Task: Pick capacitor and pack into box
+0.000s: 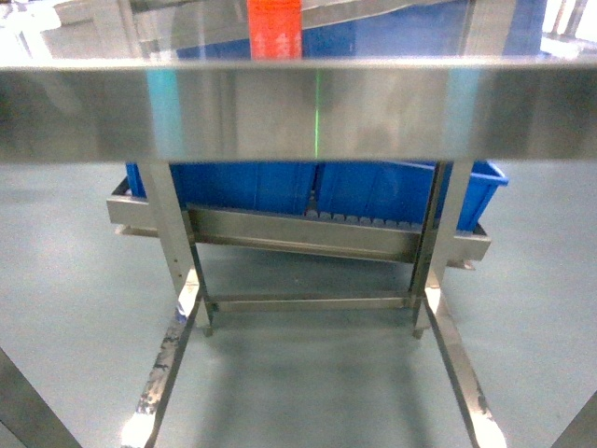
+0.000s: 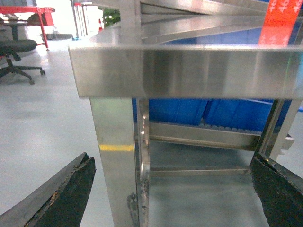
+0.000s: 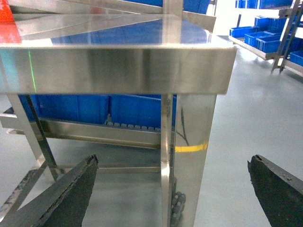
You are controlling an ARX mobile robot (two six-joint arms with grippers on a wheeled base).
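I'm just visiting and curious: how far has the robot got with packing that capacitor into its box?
Nothing looks done yet. All views sit below the steel table edge, showing blue bins underneath; neither capacitor nor box can be made out. In hand: nothing, since the left gripper and right gripper are open and empty. Finding, picking and packing all remain.

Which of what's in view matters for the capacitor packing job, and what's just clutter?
Job:
- left gripper, open, empty
- right gripper, open, empty
- no capacitor or box in any view

Lying about:
- steel table
- blue bins beneath it
- office chair
- orange-red printed object above the table edge; cannot tell what it is
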